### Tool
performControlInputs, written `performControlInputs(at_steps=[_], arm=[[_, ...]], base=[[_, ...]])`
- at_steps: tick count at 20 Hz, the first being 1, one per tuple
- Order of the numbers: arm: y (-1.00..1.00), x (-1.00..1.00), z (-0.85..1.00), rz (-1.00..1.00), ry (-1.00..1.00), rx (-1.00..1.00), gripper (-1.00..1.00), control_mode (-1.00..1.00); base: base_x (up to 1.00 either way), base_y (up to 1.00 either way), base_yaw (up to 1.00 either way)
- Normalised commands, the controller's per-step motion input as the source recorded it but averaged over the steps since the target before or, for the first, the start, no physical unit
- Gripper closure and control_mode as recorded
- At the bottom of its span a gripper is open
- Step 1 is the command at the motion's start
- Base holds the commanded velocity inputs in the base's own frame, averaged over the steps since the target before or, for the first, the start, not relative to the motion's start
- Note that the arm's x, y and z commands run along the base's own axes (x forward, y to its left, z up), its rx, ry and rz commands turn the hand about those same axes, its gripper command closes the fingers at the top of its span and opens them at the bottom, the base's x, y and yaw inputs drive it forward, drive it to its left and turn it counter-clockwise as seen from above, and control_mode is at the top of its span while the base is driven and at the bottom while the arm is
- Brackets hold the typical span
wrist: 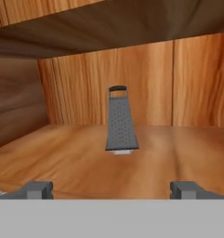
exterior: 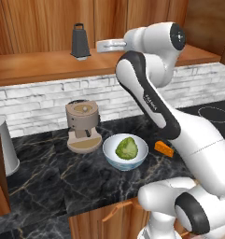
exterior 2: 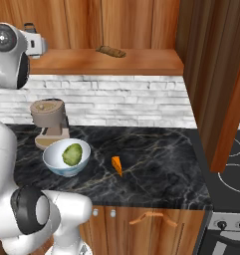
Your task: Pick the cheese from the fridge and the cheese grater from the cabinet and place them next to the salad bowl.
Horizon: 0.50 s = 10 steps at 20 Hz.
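Note:
The dark grey cheese grater (exterior: 80, 41) stands upright on the wooden shelf of the cabinet (exterior: 39, 63). My gripper (exterior: 99, 45) hovers at shelf height just right of it, open and empty. In the hand view the cheese grater (wrist: 120, 121) is centred ahead, well beyond the spread fingertips (wrist: 37, 189), with my gripper (wrist: 112, 189) over the shelf. On the black counter, the orange cheese (exterior: 164, 148) wedge lies just right of the salad bowl (exterior: 111, 156) with lettuce. The cheese (exterior 2: 117, 165) and salad bowl (exterior 2: 54, 162) also appear from the right. The fridge is out of view.
A tan coffee machine (exterior: 82, 126) stands behind the bowl, to its left. A grey cylinder (exterior: 6, 147) sits at the counter's left end. A brown lump (exterior 2: 110, 51) lies on the shelf to the right. A stove top (exterior 2: 236, 154) borders the counter on the right.

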Motion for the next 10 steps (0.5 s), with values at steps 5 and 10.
performControlInputs(at_steps=[5, 10], arm=[[0.43, 0.01, 0.21, 0.09, 0.02, -0.09, -1.0, -1.0], [0.05, 0.0, 0.26, 0.03, 0.0, -0.13, -1.0, -1.0]], base=[[0.0, 0.0, 0.0], [0.0, 0.0, 0.0]])
